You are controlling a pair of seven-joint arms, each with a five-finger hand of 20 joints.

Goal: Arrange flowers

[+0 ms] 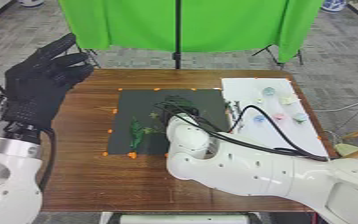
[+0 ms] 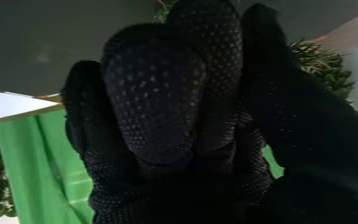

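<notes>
My left hand (image 1: pixel 40 82) is raised over the table's left side, its fingers loosely extended and holding nothing. Low over the dark mat (image 1: pixel 127 112) is my right hand (image 1: pixel 181 113), partly covered by its own wrist and cables. To its left on the mat lies a green leafy stem (image 1: pixel 136 134). Small flower heads, one blue (image 1: pixel 259 119) and one pink (image 1: pixel 278 116), rest on the white sheet (image 1: pixel 238 85). In the right wrist view, leafy greenery (image 2: pixel 326 65) shows beside my right hand (image 2: pixel 162 95); whether the hand holds any of it is hidden.
Orange marks edge the mat on the brown table (image 1: pixel 78 170). A green curtain (image 1: pixel 131 25) hangs beyond the far edge, with a black upright pole (image 1: pixel 177 35) before it. Black cables (image 1: pixel 273 145) run along the right arm, which crosses the table's near right part.
</notes>
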